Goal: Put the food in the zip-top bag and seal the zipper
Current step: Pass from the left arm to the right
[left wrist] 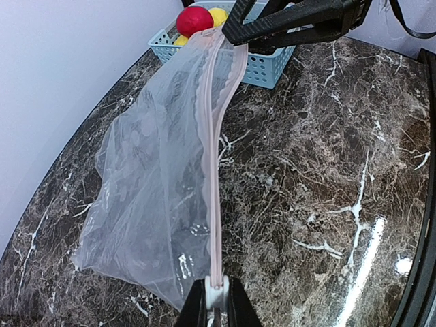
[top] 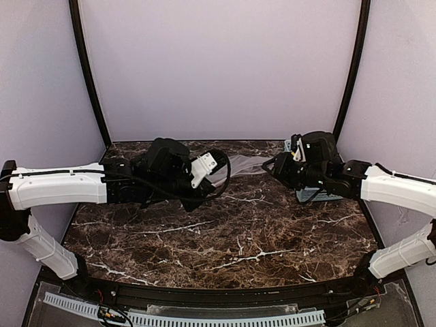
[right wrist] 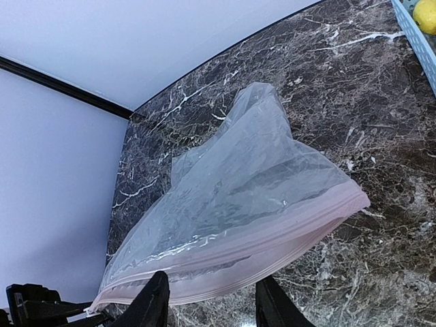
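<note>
The zipper (left wrist: 216,204) is clamped in the left pincer (left wrist: 214,303). The right pincer (right wrist: 212,279) is spread astride it. A red apple (left wrist: 194,20) is shown only at the top of the left wrist view.

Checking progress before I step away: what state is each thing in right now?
left tool: shut on one end of the zipper.
right tool: open, close to the zipper.
zip-top bag: empty, limp.
zipper: unsealed, lips parted toward the basket.
basket: upright, holding fruit.
red apple: in the basket.
yellow pieces: in the basket.
</note>
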`<state>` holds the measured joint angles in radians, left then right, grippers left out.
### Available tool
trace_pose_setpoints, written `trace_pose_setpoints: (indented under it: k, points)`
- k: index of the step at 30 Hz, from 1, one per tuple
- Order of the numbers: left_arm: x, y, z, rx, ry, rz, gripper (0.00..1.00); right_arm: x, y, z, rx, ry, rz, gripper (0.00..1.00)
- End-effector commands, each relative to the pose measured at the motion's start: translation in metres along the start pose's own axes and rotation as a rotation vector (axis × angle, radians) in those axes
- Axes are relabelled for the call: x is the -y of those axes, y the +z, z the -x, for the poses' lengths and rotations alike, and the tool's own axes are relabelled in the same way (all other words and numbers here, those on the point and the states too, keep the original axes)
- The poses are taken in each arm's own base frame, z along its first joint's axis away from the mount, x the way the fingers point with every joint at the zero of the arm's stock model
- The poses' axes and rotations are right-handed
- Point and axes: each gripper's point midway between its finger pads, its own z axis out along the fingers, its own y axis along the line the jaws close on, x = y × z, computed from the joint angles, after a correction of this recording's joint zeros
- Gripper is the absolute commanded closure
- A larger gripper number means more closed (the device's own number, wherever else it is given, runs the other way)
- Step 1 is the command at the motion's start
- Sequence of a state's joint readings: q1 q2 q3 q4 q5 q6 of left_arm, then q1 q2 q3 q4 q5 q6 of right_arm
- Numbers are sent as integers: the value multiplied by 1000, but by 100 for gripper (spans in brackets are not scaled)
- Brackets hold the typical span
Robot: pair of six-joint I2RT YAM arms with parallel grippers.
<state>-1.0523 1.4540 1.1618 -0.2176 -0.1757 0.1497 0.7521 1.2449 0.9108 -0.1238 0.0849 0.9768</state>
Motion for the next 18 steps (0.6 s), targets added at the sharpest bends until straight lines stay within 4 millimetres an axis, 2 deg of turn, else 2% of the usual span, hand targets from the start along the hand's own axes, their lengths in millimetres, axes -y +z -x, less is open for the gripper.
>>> trace_pose_setpoints:
  k: [1, 12, 18]
  points:
    - [-2, -8, 4, 20, -23, 3, 99, -10, 1, 7, 17, 6, 41, 58]
    - [-2, -1, -1, -16, -38, 7, 99, -17, -12, 0, -2, 35, 103, 52]
    - [-2, -3, 1, -9, -46, 2, 99, -13, -12, -10, -18, 57, 115, 50]
